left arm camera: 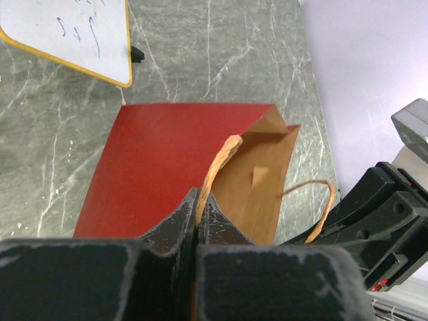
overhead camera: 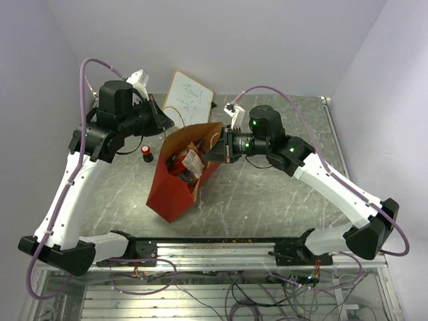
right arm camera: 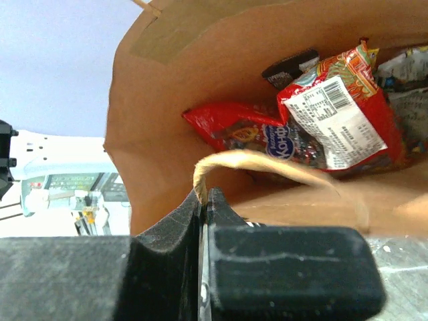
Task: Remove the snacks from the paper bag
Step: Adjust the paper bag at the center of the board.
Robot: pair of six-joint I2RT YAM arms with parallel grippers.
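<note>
Red paper bag (overhead camera: 177,190) stands tilted on the bench (overhead camera: 267,200), mouth open. I read my left hand (left arm camera: 198,210) closed tight on one twisted-paper handle (left arm camera: 219,160), my right hand (right arm camera: 204,200) closed tight on the other handle (right arm camera: 267,162). Snacks (right arm camera: 334,114) lie inside the bag.

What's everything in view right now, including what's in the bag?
paper bag: one, red outside, brown inside, mid-table, tilted, mouth open toward the right arm
handles: two, tan, one pinched in each gripper
snacks: at least four, all inside the bag: red candy bag, red packet with white label, dark packet, silvery packet at the edge of view
whiteboard: one, white with yellow rim, back of table
small object: one, red and black, on the table left of the bag
table: one, grey marbled
left gripper: shut on one handle
right gripper: shut on the other handle
</note>
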